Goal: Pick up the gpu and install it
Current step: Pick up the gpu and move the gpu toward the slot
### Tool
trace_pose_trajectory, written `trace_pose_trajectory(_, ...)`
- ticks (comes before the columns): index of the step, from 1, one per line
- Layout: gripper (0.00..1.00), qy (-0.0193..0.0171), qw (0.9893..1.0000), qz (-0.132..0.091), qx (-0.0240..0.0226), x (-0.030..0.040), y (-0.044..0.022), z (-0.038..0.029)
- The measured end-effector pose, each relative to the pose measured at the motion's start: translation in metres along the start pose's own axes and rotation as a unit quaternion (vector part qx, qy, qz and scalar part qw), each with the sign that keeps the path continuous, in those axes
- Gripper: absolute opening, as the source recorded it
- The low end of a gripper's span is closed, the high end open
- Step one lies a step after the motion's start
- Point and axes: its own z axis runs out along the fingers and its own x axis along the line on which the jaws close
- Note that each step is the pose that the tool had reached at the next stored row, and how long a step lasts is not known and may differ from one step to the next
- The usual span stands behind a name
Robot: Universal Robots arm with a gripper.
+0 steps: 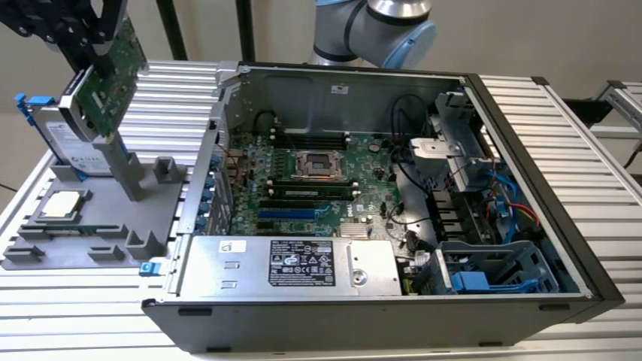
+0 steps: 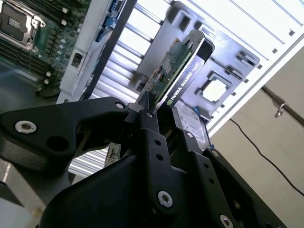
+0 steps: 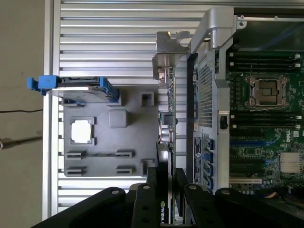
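The robot arm's gripper (image 1: 92,41) is clamped on the gpu (image 1: 110,75), its black fingers (image 2: 148,111) pinching the card's upper edge from both faces. The green card hangs about level, on edge, over the grey fixture tray (image 1: 71,247), at the exterior view's left of the open computer case (image 1: 351,323).

The card's long axis runs roughly level above the tray. In the first wrist view it shows edge-on, with the silver bracket (image 3: 168,50) at the far end. Whether its lower edge has cleared the tray is hard to judge from the exterior view.

The motherboard (image 1: 321,188) lies flat inside the case, well apart from the card toward the exterior view's right. The case's side wall stands between the two.

Just beside the gpu, a hard drive (image 1: 75,147) with blue clips stands on edge in the tray. A small square chip (image 1: 60,203) sits nearer the tray's front.

Tray and case rest on a ribbed metal table (image 1: 592,150), and the case interior is crowded with cables and a power supply (image 1: 291,263).
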Motion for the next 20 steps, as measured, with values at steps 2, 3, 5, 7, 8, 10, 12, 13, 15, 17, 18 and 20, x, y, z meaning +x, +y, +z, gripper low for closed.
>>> trace_pose_trajectory(2, 0.0, 0.0, 1.0, 0.0, 0.0, -0.0006, 0.0, 0.0)
trace_pose_trajectory(3, 0.0, 0.0, 1.0, 0.0, 0.0, -0.0009, 0.0, 0.0)
trace_pose_trajectory(5, 0.0, 0.0, 1.0, 0.0, 0.0, -0.0015, 0.0, 0.0001)
trace_pose_trajectory(7, 0.0, 0.0, 1.0, 0.0, 0.0, -0.0021, 0.0, 0.0)
trace_pose_trajectory(8, 0.0, 0.0, 1.0, 0.0, 0.0, -0.0024, 0.0, 0.0)
trace_pose_trajectory(10, 0.0, 0.0, 1.0, 0.0, 0.0, -0.0029, 0.0, 0.0001)
trace_pose_trajectory(12, 0.0, 0.0, 1.0, 0.0, 0.0, -0.0035, 0.0, 0.0001)
trace_pose_trajectory(13, 0.0, 0.0, 1.0, 0.0, 0.0, -0.0038, 0.0, 0.0001)
trace_pose_trajectory(15, 0.0, 0.0, 1.0, 0.0, 0.0, -0.0042, 0.0, 0.0001)
trace_pose_trajectory(17, 0.0, 0.0, 1.0, 0.0, 0.0, -0.0048, 0.0001, 0.0001)
trace_pose_trajectory(18, 0.0, 0.0, 1.0, 0.0, 0.0, -0.005, 0.0001, 0.0001)
trace_pose_trajectory(20, 0.0, 0.0, 1.0, 0.0, 0.0, -0.0055, 0.0001, 0.0001)
